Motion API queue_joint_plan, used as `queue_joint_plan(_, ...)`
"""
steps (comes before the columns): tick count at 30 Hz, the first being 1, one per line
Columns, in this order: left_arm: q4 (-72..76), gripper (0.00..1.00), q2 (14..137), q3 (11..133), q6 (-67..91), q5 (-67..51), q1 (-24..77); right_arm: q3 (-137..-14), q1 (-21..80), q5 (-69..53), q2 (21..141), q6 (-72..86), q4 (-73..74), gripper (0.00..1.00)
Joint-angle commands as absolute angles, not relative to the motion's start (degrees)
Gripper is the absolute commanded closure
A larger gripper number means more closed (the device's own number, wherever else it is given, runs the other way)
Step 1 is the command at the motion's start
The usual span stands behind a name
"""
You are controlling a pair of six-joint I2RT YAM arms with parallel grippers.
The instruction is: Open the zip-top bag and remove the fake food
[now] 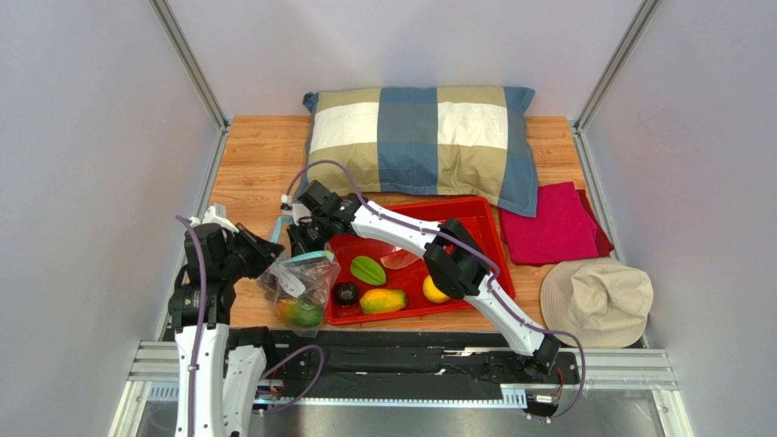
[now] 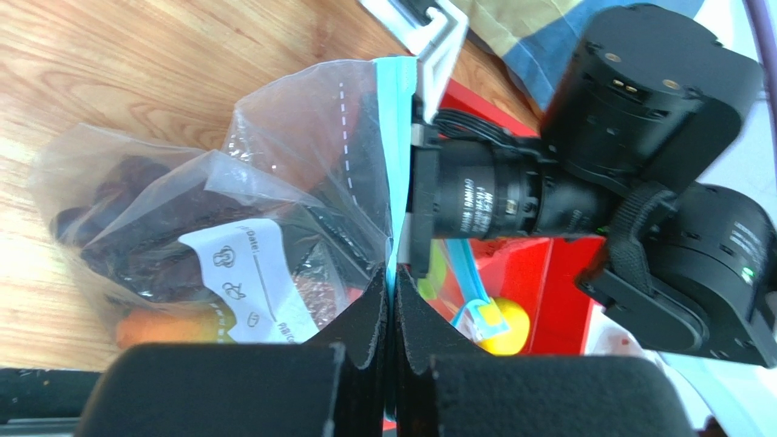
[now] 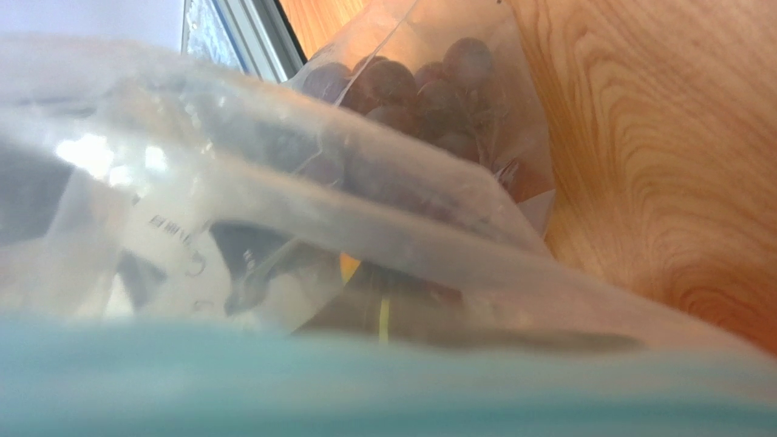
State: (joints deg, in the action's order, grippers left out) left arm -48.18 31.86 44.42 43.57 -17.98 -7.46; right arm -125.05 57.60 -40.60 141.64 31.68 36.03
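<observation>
Closest in, the zip-top bag (image 1: 301, 282) sits at the table's near left, just left of the red tray (image 1: 476, 217), with grapes (image 3: 401, 86) inside. The left gripper (image 2: 392, 314) pinches its teal strip. The right gripper (image 1: 294, 237) reaches past that strip into the bag. A star fruit (image 1: 367, 269) lies in the tray.

The clear zip-top bag (image 1: 305, 273) stands lower left of centre, teal zip strip (image 2: 394, 137) uppermost, holding purple grapes (image 3: 410, 86) and an orange-green fruit (image 1: 301, 312). Right of it lie star fruit (image 1: 367, 269), meat slice (image 1: 399, 259), dark fruit (image 1: 345, 293), mango (image 1: 383, 300), citrus (image 1: 434, 290).
</observation>
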Motion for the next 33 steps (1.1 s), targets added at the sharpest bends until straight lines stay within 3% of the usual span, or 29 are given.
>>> queue_joint_plan(1, -49.73, 1.00, 31.38, 46.14, 42.45, -13.99, -7.38, -124.98, 57.30, -43.24, 135.01, 33.13, 35.24, 1.00)
queue_joint_plan(16, -56.51, 1.00, 24.88, 44.83, 42.36, -5.80, -7.30, -122.00, 56.51, -42.37, 119.37, 33.14, 33.93, 1.00)
queue_joint_plan(25, -53.62, 1.00, 20.22, 49.21, 42.28, -3.96, -7.30, -121.11, 56.60, -42.45, 122.34, 30.85, 36.21, 1.00)
queue_joint_plan(30, -59.58, 1.00, 26.69, 50.53, 40.70, -0.09, -7.38, -125.15, 56.60, -43.50, 121.38, 30.94, 38.84, 1.00)
queue_joint_plan(33, -58.37, 1.00, 30.40, 52.99, 39.30, 3.42, -7.38, -120.79, 56.95, -44.74, 117.79, 30.42, 39.11, 1.00)
